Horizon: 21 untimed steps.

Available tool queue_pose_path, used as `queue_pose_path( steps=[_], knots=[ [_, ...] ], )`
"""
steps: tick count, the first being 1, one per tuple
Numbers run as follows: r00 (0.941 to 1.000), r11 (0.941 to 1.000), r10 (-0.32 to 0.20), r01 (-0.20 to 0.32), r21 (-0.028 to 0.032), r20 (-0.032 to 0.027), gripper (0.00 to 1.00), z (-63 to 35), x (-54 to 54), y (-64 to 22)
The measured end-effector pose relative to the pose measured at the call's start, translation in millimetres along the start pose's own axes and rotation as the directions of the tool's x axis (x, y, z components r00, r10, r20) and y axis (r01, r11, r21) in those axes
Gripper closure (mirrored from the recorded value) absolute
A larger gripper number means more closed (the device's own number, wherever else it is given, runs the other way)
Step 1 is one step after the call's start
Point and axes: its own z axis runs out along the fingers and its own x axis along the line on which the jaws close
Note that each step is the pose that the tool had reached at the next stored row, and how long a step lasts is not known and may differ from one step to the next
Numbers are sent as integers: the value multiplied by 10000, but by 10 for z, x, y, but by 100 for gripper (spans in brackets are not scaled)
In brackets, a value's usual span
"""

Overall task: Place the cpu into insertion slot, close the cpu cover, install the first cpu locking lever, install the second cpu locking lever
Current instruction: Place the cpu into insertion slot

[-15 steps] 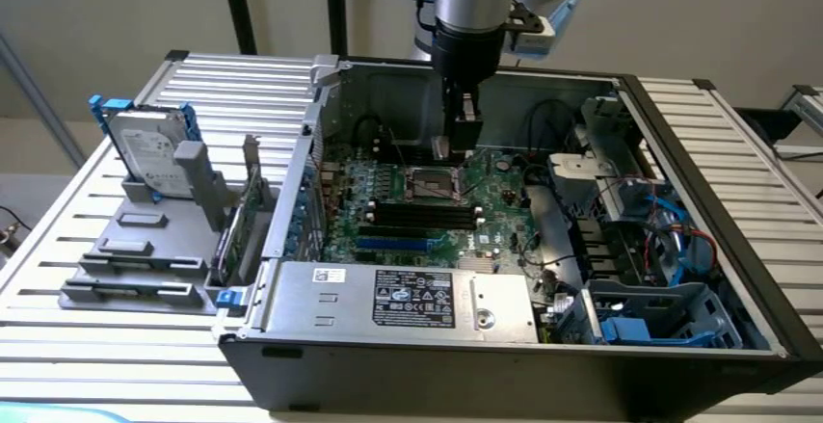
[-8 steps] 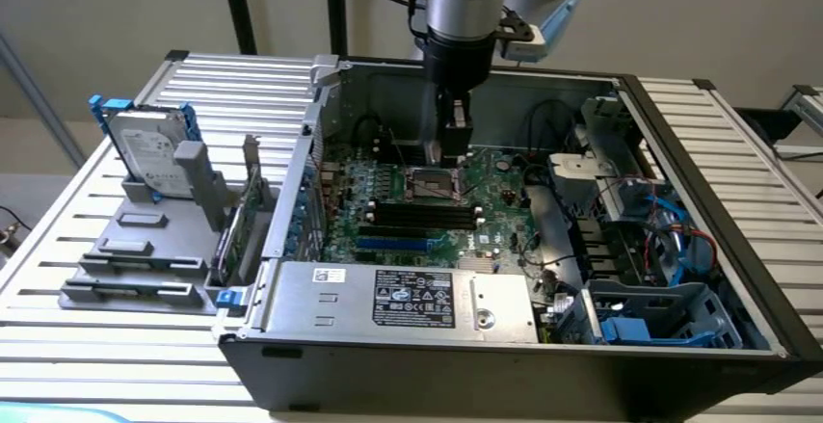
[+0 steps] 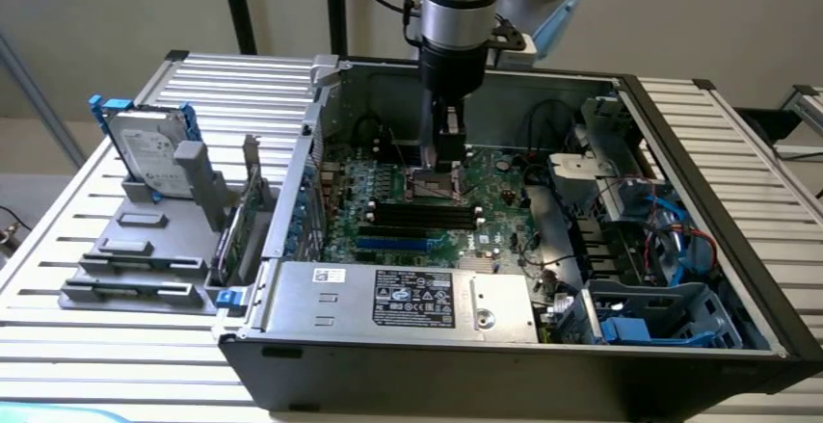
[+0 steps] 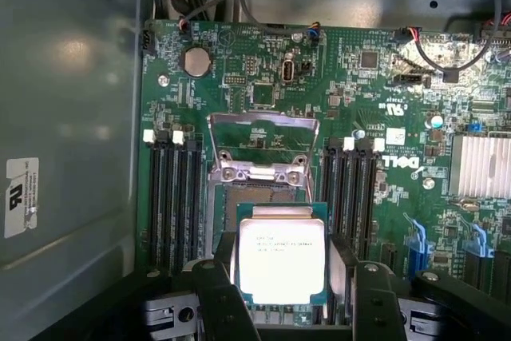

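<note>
My gripper (image 4: pixel 283 277) is shut on the cpu (image 4: pixel 281 251), a pale square chip with green edges, its black pads pressing on two opposite sides. The chip hangs flat just above the insertion slot (image 4: pixel 263 195), hiding most of that black socket. Beyond the socket the cpu cover (image 4: pixel 259 172), a silver frame, stands swung open. In the exterior view the gripper (image 3: pixel 444 165) reaches straight down into the computer case, right over the socket (image 3: pixel 433 190) in the middle of the green board.
Black memory slots (image 4: pixel 173 197) flank the socket on both sides. A finned heat sink (image 4: pixel 481 167) and cables (image 4: pixel 447 57) lie near it. In the exterior view a power supply (image 3: pixel 399 298) fills the case's near end, and a hard drive (image 3: pixel 145 153) stands outside at the exterior view's left.
</note>
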Motion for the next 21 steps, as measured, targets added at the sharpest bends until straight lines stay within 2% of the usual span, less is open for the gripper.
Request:
queue_pose_path(
  steps=[7,21],
  knots=[
    [10000,10000,6,-6,0,-1,45,128,54,-23],
    [10000,10000,26,-26,3,0,45,342,84,-31]
  ],
)
